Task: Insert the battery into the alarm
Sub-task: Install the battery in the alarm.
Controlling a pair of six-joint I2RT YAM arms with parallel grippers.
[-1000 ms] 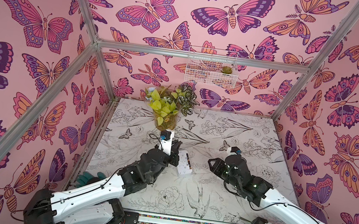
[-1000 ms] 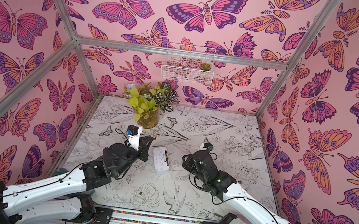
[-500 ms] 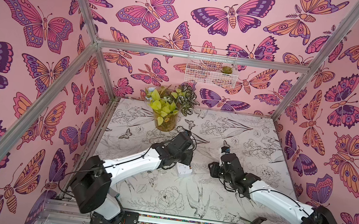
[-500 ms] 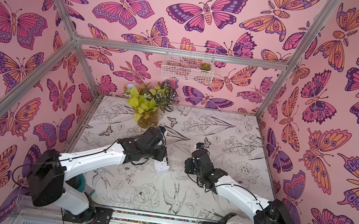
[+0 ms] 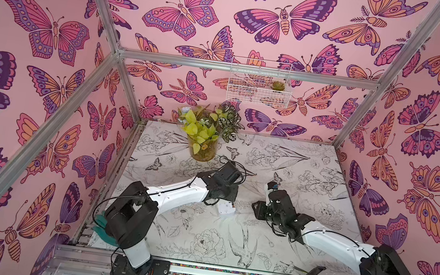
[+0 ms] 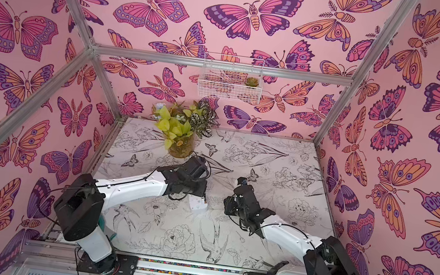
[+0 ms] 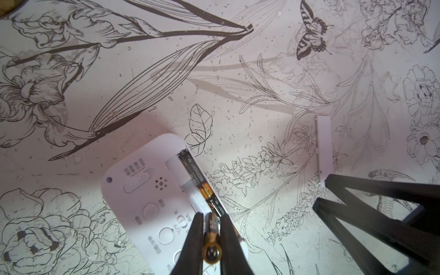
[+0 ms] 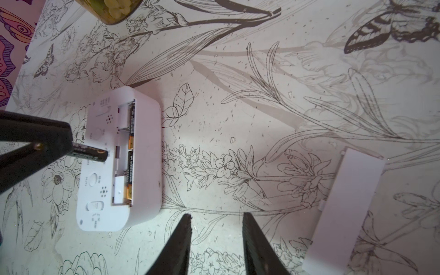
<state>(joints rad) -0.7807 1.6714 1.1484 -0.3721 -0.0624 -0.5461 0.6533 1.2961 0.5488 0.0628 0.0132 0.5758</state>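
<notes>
I've swung my left claw [image 7: 212,215], clamped on the battery [image 7: 212,228], over the alarm [image 7: 142,190] and its open slot [image 8: 120,154]; right claw [image 8: 216,215] stands apart, seemingly empty. Insertion next.

The alarm [image 5: 225,208] lies on the worktop [image 5: 312,164], batteries [image 8: 130,166] in its slot, its battery cover [image 7: 324,145] apart to the right, the plant pot [image 5: 201,150] behind it.
</notes>
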